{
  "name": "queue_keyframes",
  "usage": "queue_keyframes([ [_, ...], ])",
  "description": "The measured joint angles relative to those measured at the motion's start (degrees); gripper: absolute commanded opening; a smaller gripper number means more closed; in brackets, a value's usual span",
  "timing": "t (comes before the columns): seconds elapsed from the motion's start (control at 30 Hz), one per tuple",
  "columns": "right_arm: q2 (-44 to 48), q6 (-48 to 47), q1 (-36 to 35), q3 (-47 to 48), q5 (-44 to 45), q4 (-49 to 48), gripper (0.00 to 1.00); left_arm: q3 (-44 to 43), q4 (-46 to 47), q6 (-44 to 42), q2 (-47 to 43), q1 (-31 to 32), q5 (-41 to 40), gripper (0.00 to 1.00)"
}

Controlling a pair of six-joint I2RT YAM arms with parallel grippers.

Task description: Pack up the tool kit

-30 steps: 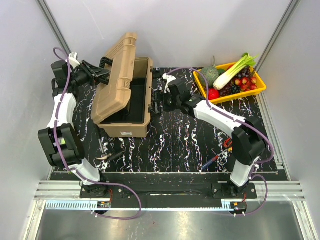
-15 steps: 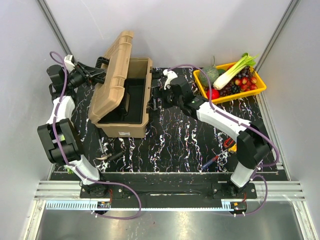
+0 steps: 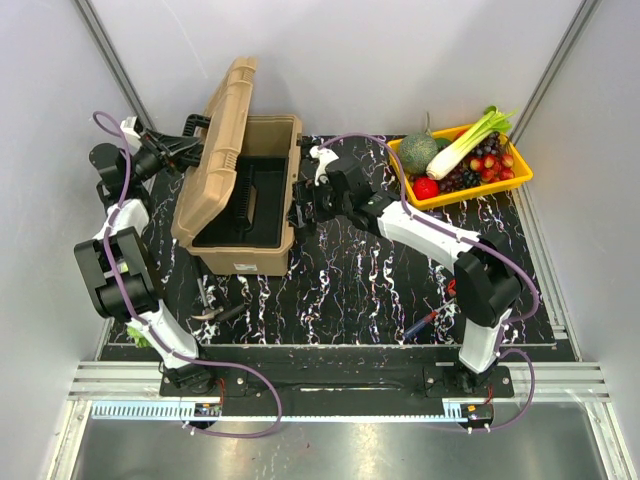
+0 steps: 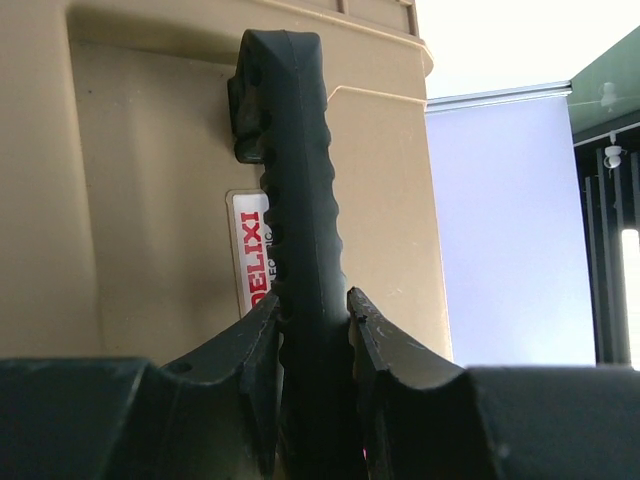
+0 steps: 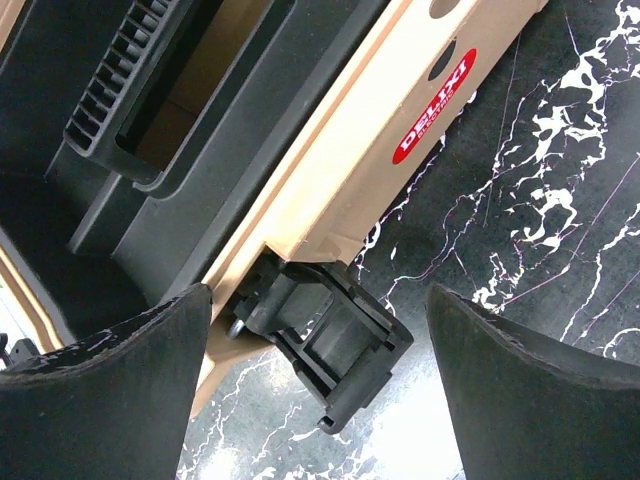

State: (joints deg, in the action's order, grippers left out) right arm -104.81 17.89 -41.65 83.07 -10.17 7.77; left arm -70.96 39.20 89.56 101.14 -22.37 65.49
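- Two robot arms work at a tan toolbox in the upper left of the overhead view, on a black marbled tabletop.
- Its lid stands raised along the box's left side, close to upright, so the inside is open from above.
- At the far left, the left gripper is pinching the black handle on the lid's outer face. In its wrist view both fingers press the sides of the ribbed grip. This hold looks like what props the lid up.
- Near the middle of the overhead view, the right gripper is spread wide and holds nothing. Its wrist view looks down on the box's right wall. A black latch hangs in the gap between the fingers, and neither finger seems to touch it. The gripper appears placed there to steady that side or to reach in.
- Filling the box is a black inner tray. No tools can be seen in it.
- Some small tools lie loose on the tabletop at lower left, just below the box. More tools lie at lower right, beside the right arm. They are too small to name with certainty.
- At upper right, a yellow tray of vegetables sits well apart from the box.
- Packing seems barely begun: the box is open and the tools are not yet inside.
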Motion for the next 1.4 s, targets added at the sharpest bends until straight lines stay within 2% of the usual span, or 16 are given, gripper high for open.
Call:
queue_keyframes([
  [0.33, -0.37, 0.13, -0.26, 1.16, 0.7, 0.17, 0.93, 2.78, 11.74, 9.01, 2.23, -1.18, 0.33, 0.0],
  [0.6, -0.85, 0.07, -0.5, 2.36, 0.44, 0.02, 0.92, 3.08, 12.66, 9.42, 2.34, -1.42, 0.35, 0.0],
  [0.77, -3.76, -0.07, -0.66, 5.97, 0.72, 1.73, 0.9, 3.08, 9.27, 6.12, 2.05, -1.42, 0.68, 0.0],
  [1.0, -5.9, 0.72, -0.83, 8.94, 4.81, 4.31, 0.84, 2.4, -1.46, -3.15, -0.28, -1.42, 0.35, 0.0],
  [1.4, -5.01, 6.14, -2.73, 8.04, 13.92, 5.2, 0.72, 0.26, -7.19, -7.21, -0.42, -1.31, 1.53, 0.0],
])
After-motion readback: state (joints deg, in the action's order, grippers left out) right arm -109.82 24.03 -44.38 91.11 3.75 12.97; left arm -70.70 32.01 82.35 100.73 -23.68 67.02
